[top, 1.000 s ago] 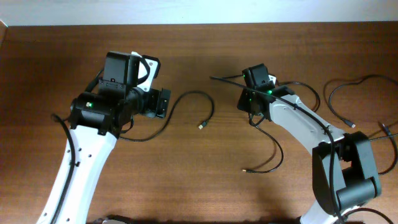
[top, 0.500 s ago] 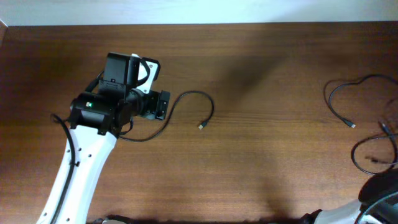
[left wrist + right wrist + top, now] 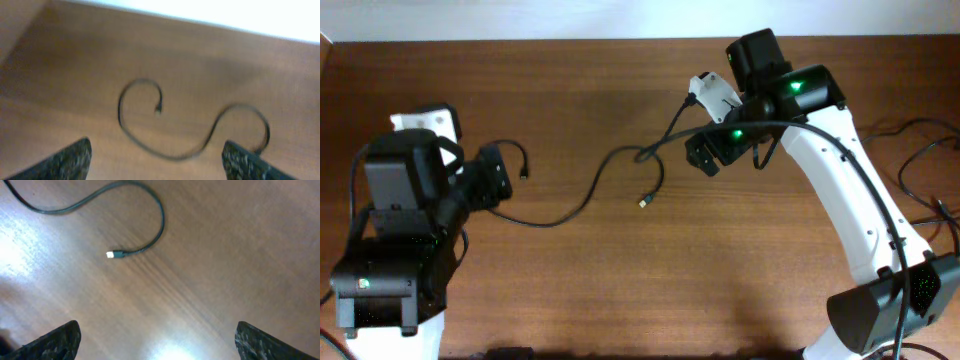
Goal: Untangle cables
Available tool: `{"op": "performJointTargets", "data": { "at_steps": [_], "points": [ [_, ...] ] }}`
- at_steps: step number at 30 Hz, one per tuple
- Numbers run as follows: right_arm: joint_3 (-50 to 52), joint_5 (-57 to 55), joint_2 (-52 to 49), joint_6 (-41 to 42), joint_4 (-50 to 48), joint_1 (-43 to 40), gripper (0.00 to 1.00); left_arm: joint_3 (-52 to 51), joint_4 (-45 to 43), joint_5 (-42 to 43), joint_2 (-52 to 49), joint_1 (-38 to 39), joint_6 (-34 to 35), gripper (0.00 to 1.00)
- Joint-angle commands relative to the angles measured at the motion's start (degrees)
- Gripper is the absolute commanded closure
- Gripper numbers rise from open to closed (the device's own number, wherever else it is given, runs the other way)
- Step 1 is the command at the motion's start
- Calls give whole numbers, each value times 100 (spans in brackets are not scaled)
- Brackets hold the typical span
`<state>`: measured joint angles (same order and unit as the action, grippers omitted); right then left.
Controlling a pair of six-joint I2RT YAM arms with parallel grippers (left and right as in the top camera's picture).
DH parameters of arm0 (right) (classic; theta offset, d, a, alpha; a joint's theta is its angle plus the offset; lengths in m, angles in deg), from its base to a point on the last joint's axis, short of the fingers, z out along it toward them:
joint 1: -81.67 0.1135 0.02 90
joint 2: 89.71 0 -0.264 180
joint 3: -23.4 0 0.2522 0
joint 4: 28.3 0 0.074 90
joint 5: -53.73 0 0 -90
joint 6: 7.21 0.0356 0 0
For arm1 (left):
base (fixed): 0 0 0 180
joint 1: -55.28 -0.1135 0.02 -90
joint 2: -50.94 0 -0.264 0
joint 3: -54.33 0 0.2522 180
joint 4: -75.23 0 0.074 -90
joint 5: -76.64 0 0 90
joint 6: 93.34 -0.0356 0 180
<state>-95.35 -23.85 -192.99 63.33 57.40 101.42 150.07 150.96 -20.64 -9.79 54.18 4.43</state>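
Trailing cable: we saw one thin black cord (image 3: 582,200) lying loose on the brown wooden table (image 3: 620,290), ending in a small silver-tipped plug (image 3: 643,203).
Cord's course: from that plug it arched up and over, dipped leftward in a long sag, and finished in a small hook well left of the plug.
Left gripper (image 3: 490,186): it sat well left of the plug, just beside the hooked end. Its wrist camera showed the speckled black fingers (image 3: 70,161) spread wide and released, with the cord lying in an S on the wood beyond them.
Right gripper (image 3: 706,157): it hung up and to the right of the plug, near it. Its fingers (image 3: 56,341) were likewise parted and gripping nothing, with the plug on the wood below them.
Other cords (image 3: 904,180): more thin black loops lay far right of the plug, at the table's edge; we could not tell whether they crossed one another.
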Motion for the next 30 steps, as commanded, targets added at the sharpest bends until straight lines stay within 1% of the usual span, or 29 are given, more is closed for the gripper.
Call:
{"op": "performJointTargets", "data": {
  "at_steps": [1,3,4,5,7,8,9,10,11,12,13,14,16,18,19,21,23,25,27,29,30],
  "points": [
    [-57,-111,396,647,-11,205,1,-581,597,560,-144,-17,26,20],
    [-57,-111,977,800,267,398,1,-1635,452,944,-168,-17,-24,20],
    [-57,-114,1397,798,629,660,1,-2253,118,1788,-192,-17,-520,19],
    [-57,-114,1683,798,841,914,1,-2769,-378,2269,-243,-17,-1019,19],
    [-57,-114,2135,796,1283,1539,1,-3429,-1172,2256,-457,-17,-1947,19],
    [-57,-111,2264,798,1528,1814,1,-3635,-1657,2253,-625,-17,-2048,18],
    [-57,-114,2312,796,1797,2041,1,-3689,-2234,2256,-964,-17,-2514,18],
    [-57,-111,2310,798,1912,2085,2,-3689,-2575,2260,-1246,-17,-2844,14],
    [-57,-111,2312,796,1993,2085,1,-3689,-2848,2323,-1552,-17,-2975,14],
    [-57,-109,2312,796,2002,2085,2,-3689,-2992,2708,-1939,-17,-3646,15],
    [-57,-109,2312,796,2020,2085,1,-3689,-3237,2942,-2428,-17,-4054,16],
    [-57,-111,2312,796,2022,2085,1,-3689,-3377,2962,-2857,-17,-4085,16],
    [-57,-109,2312,796,2035,2085,1,-3689,-3488,2957,-3348,-17,-4109,27],
    [-57,-107,2312,796,2153,2085,1,-3689,-3834,2957,-3814,-17,-4109,37],
    [-57,-87,2312,796,2181,2085,2,-3689,-4048,2957,-3860,-17,-4109,49],
    [-57,-63,2312,798,2214,2085,1,-3689,-4221,2953,-3860,-17,-4109,51],
    [-57,-66,2312,798,2216,2085,2,-3689,-4221,2889,-3860,-17,-4107,67],
    [-57,-66,2312,798,2216,2085,2,-3705,-4138,2894,-3871,-17,-4105,66],
    [-57,-66,2312,798,2216,2085,1,-3735,-4030,2892,-3871,-17,-4105,72],
    [-57,-66,2312,798,2216,2085,1,-4044,-4299,2806,-3871,-17,-4105,72],
    [-57,-66,2312,798,2216,2085,1,-4291,-4546,2806,-3871,-17,-4105,85]
  ]
}}
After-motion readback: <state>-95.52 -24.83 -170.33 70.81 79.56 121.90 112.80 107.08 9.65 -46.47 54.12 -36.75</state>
